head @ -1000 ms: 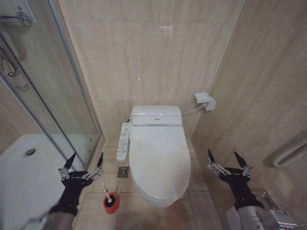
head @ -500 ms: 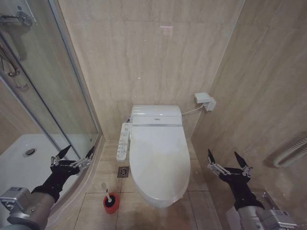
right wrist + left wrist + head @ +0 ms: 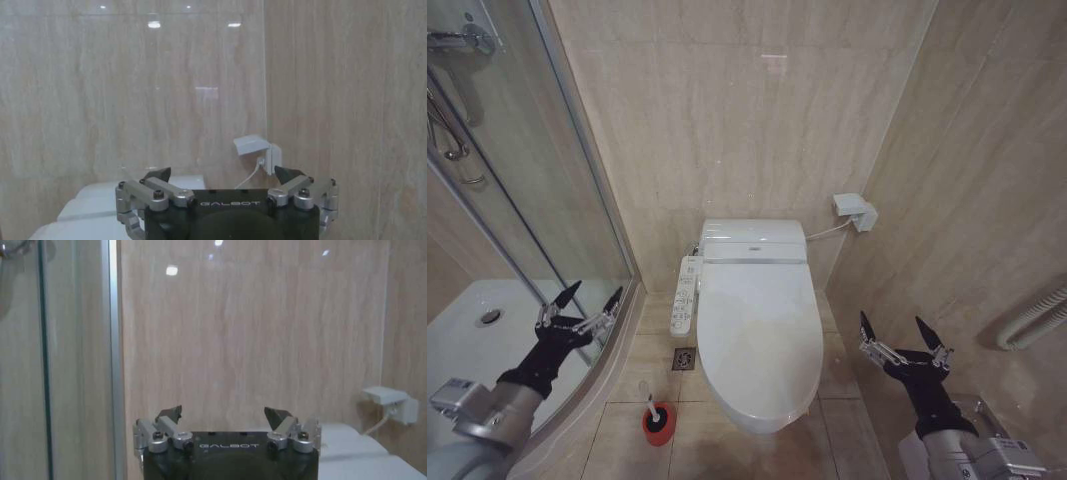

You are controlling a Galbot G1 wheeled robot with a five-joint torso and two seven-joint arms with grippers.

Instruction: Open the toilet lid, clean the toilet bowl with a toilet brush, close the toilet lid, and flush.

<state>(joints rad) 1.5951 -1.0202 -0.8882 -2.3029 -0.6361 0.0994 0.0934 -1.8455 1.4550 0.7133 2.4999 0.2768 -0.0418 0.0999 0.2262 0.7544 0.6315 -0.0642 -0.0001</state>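
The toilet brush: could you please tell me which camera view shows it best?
The head view: the toilet brush stands in its red holder on the floor left of the toilet. Both wrist views face the wall, away from the brush.

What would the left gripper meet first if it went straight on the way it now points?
Probably the tiled back wall. The left gripper, fingers open, aims at bare wall just beside the shower's metal door frame, with the toilet off to the side. Nothing else shows in that line, though depth is unclear.
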